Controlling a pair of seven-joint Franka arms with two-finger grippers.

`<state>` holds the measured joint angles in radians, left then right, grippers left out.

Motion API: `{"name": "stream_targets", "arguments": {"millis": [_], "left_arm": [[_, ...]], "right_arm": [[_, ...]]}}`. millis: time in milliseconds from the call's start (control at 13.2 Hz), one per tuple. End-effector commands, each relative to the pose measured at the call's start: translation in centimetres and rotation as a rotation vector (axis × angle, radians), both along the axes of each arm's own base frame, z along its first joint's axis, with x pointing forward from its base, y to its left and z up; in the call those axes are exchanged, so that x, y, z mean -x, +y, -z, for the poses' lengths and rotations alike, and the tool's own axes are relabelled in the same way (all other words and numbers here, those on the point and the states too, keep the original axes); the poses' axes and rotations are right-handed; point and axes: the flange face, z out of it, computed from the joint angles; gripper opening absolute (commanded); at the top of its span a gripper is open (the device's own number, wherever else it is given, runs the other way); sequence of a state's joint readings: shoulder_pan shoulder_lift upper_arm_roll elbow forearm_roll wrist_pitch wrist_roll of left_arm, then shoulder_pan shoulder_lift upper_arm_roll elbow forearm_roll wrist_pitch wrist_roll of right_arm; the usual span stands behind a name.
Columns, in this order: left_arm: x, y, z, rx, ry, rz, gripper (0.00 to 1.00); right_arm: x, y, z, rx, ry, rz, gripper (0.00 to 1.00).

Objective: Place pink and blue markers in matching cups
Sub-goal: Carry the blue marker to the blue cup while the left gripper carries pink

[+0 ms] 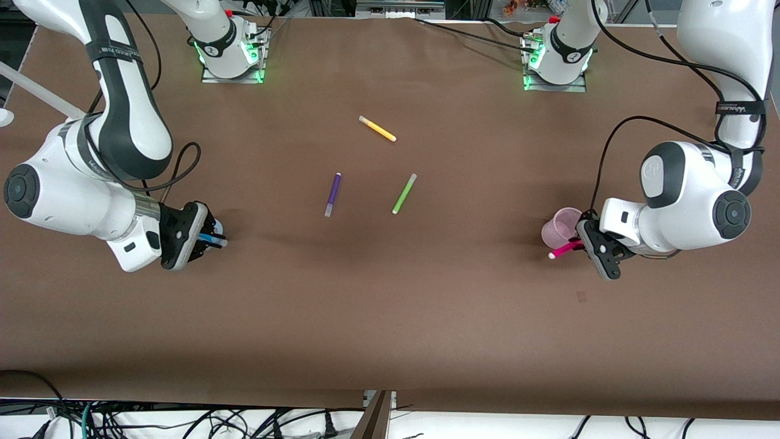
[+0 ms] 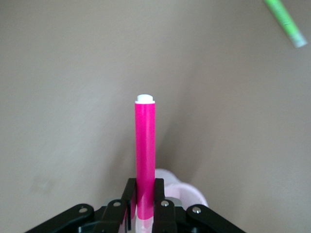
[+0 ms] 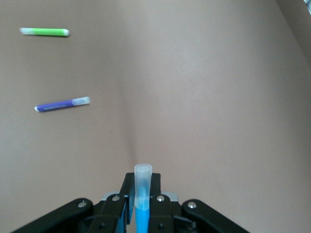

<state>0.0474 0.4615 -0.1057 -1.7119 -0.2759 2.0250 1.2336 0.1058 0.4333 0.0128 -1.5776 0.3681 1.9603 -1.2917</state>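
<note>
Your table (image 1: 390,317) carries both arms at its ends, grippers held well above it. Your left gripper (image 1: 586,245) hangs over the pink cup (image 1: 563,224) at the left arm's end, fingers (image 2: 159,194) clamped on the pink marker (image 1: 565,249), which runs straight out between them, white tip foremost. Your right gripper (image 1: 206,239) sits at the right arm's end, fingers (image 3: 127,194) pinching the blue marker (image 1: 213,239), its pale cap poking out past the fingertips. Mid-table, well apart from both, lie the purple marker (image 1: 333,194), green marker (image 1: 404,194) and yellow marker (image 1: 377,128).
</note>
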Motion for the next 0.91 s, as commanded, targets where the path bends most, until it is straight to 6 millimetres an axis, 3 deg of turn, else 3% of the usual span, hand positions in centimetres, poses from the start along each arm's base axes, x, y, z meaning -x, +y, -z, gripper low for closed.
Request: {"name": "stream_targets", "arguments": {"millis": [0,303,531,607,683,834], "left_arm": [[2.8,1.9,2.0,0.140,0.005,0.039,0.00],[5.8,5.1,5.8,0.277,-0.030,0.060,0.00],[6.1,5.9,6.3,0.307,-0.046,0.061,0.03],[6.0,5.9,6.2,0.306,-0.047,0.063,0.74],[6.0,5.9,6.1,0.305,-0.050,0.071,1.00],[5.7,5.9,4.9,0.294,-0.072,0.090,1.00]], "right_arm": [[0.6,-2.6,1.1,-0.100,0.000,-0.079,0.11],[1.5,-6.5,4.1,-0.207,-0.015,-0.146,0.11],[3.0,-8.8,7.0,-0.323,-0.018,-0.157,0.11],[3.4,-9.6,7.5,-0.349,-0.017,-0.161,0.11],[3.9,-9.9,7.8,-0.368,-0.003,-0.164,0.11],[4.5,-11.1,7.9,-0.386,0.020,-0.156,0.11]]}}
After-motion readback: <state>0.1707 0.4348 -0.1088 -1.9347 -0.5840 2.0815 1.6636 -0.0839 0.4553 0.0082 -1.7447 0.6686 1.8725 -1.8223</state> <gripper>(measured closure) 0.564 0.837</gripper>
